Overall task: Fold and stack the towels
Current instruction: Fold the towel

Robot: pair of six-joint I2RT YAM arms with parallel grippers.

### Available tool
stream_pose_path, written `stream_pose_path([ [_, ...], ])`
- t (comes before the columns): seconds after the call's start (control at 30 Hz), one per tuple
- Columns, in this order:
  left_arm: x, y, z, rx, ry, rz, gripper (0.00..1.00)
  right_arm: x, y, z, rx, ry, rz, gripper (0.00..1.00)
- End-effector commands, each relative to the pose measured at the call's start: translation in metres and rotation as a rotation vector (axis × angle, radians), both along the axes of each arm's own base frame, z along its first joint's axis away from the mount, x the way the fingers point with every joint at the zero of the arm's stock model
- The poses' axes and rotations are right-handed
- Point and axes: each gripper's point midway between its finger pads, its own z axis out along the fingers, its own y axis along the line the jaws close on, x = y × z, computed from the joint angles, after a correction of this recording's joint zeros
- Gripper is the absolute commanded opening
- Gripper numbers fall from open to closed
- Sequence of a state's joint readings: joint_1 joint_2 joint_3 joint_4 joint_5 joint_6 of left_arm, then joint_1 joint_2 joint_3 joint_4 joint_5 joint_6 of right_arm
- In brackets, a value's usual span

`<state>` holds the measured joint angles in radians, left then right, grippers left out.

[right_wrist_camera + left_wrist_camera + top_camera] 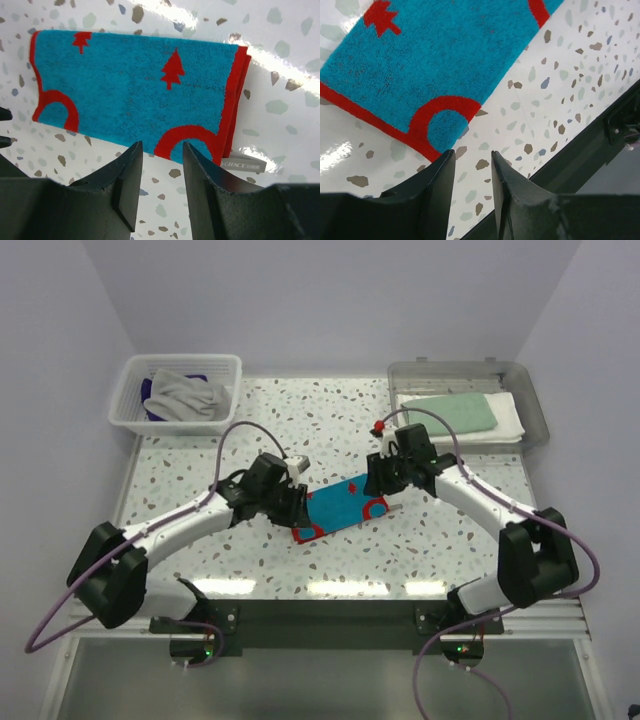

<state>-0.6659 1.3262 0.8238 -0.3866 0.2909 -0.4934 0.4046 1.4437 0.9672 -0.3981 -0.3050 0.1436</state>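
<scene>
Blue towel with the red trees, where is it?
In the top view the turquoise-and-red towel lies folded on the table, between both arms' open jaws.

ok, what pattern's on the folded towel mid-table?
Turquoise towel, red border, arcs and tree shapes; clearest in right wrist view.

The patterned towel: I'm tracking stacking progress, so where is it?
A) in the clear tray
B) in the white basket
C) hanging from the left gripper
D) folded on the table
D: the patterned towel lies folded flat on the table, with neither gripper holding it.
</scene>
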Motion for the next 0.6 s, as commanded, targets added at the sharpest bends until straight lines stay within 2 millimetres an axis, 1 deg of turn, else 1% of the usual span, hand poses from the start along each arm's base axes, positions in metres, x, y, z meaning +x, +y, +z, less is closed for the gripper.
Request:
stream_pose_path([
  [0.0, 0.007, -0.010, -0.019, -0.006, 0.023, 0.050, 0.38, 0.009, 0.002, -0.026, 0.012, 0.046, -0.075, 0.41],
  [0.03, 0.004, -0.008, -0.033, 0.022, 0.051, 0.056, 0.37, 0.011, 0.000, -0.032, 0.003, 0.048, -0.083, 0.41],
  [0.07, 0.004, -0.008, -0.038, 0.028, 0.055, 0.066, 0.36, 0.009, -0.005, -0.045, -0.025, 0.072, -0.096, 0.41],
  [0.13, 0.000, 0.000, -0.059, 0.077, 0.086, 0.088, 0.35, 0.009, -0.011, -0.056, -0.045, 0.085, -0.118, 0.40],
  [0.2, -0.004, 0.009, -0.076, 0.127, 0.120, 0.109, 0.30, 0.002, -0.019, -0.073, -0.081, 0.126, -0.142, 0.40],
  [0.23, -0.007, 0.016, -0.084, 0.158, 0.135, 0.121, 0.28, -0.002, -0.022, -0.078, -0.089, 0.150, -0.156, 0.40],
  [0.27, -0.013, 0.023, -0.091, 0.196, 0.162, 0.132, 0.23, -0.005, -0.021, -0.081, -0.082, 0.166, -0.154, 0.40],
  [0.3, -0.016, 0.030, -0.098, 0.233, 0.180, 0.142, 0.19, -0.006, -0.021, -0.082, -0.081, 0.174, -0.159, 0.40],
  [0.33, -0.014, 0.041, -0.104, 0.288, 0.167, 0.171, 0.17, -0.010, -0.020, -0.083, -0.073, 0.193, -0.170, 0.40],
  [0.37, -0.017, 0.054, -0.109, 0.345, 0.180, 0.185, 0.14, -0.016, -0.018, -0.085, -0.061, 0.220, -0.177, 0.40],
  [0.4, -0.015, 0.061, -0.111, 0.376, 0.177, 0.201, 0.13, -0.020, -0.013, -0.084, -0.036, 0.246, -0.196, 0.40],
  [0.43, -0.012, 0.068, -0.112, 0.402, 0.169, 0.218, 0.12, -0.023, -0.008, -0.084, -0.018, 0.261, -0.199, 0.40],
  [0.47, -0.005, 0.082, -0.113, 0.431, 0.167, 0.251, 0.11, -0.029, -0.006, -0.086, -0.013, 0.275, -0.206, 0.40],
  [0.5, 0.000, 0.089, -0.113, 0.439, 0.164, 0.271, 0.11, -0.033, 0.007, -0.085, 0.008, 0.277, -0.204, 0.40],
  [0.53, 0.009, 0.100, -0.112, 0.438, 0.168, 0.312, 0.11, -0.037, 0.013, -0.084, 0.017, 0.277, -0.203, 0.40],
  [0.57, 0.012, 0.106, -0.111, 0.442, 0.168, 0.313, 0.11, -0.039, 0.021, -0.082, 0.033, 0.275, -0.199, 0.40],
])
